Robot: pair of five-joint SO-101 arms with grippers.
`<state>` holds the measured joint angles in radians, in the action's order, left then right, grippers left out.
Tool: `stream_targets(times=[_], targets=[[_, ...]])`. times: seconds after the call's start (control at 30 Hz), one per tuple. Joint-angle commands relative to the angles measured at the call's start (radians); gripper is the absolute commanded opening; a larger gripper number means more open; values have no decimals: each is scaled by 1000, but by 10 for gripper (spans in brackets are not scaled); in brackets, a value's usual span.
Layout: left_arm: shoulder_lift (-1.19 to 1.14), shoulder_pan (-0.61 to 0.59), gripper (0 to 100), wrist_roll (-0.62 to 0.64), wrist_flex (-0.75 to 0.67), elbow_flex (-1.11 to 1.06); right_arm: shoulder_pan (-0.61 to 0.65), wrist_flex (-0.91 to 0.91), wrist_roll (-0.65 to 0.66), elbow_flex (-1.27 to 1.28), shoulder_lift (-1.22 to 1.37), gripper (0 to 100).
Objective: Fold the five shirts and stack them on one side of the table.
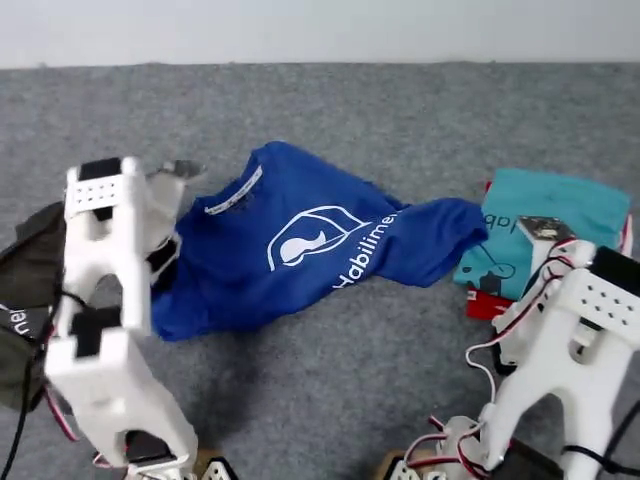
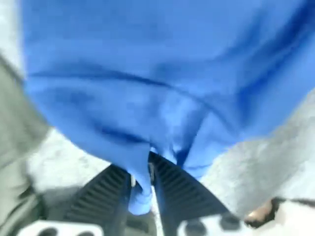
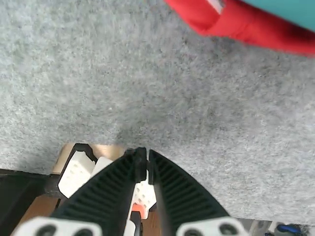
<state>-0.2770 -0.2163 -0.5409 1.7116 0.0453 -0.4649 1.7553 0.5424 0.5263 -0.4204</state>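
A blue shirt (image 1: pixel 300 245) with white print lies crumpled across the middle of the grey table. My left gripper (image 2: pixel 142 172) is shut on a fold of the blue shirt's (image 2: pixel 162 83) edge, at the shirt's left side in the high view, where the left arm (image 1: pixel 110 260) stands. A teal shirt (image 1: pixel 545 225) lies folded on a red shirt (image 1: pixel 487 300) at the right. My right gripper (image 3: pixel 146 164) is shut with nothing in it, above bare table near the front edge; the red shirt's (image 3: pixel 246 24) edge lies farther off. The right arm (image 1: pixel 570 330) stands in front of that stack.
A dark olive shirt (image 1: pixel 25 280) lies bunched at the table's left edge, beside the left arm. The grey felt table (image 1: pixel 400 120) is bare behind the blue shirt. The arm bases and cables (image 1: pixel 450 445) sit at the front edge.
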Motion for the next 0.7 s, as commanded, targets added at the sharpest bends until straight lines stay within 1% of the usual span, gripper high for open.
stream_targets(times=[0.0, 0.17, 0.3, 0.43, 0.57, 0.67], targets=[[267, 107, 13, 129, 21, 79, 70, -5, -11, -6, -42, 9], [405, 275, 13, 292, 43, 240, 179, -7, -11, -5, -36, 9], [436, 400, 13, 423, 43, 381, 205, -12, -11, -2, -33, 9], [427, 500, 20, 496, 35, 556, 200, -16, -11, 2, -33, 9], [427, 578, 36, 549, -28, 699, 200, -19, -11, 31, -33, 9], [427, 614, 58, 588, -81, 791, 200, -19, -11, 72, -39, 9]])
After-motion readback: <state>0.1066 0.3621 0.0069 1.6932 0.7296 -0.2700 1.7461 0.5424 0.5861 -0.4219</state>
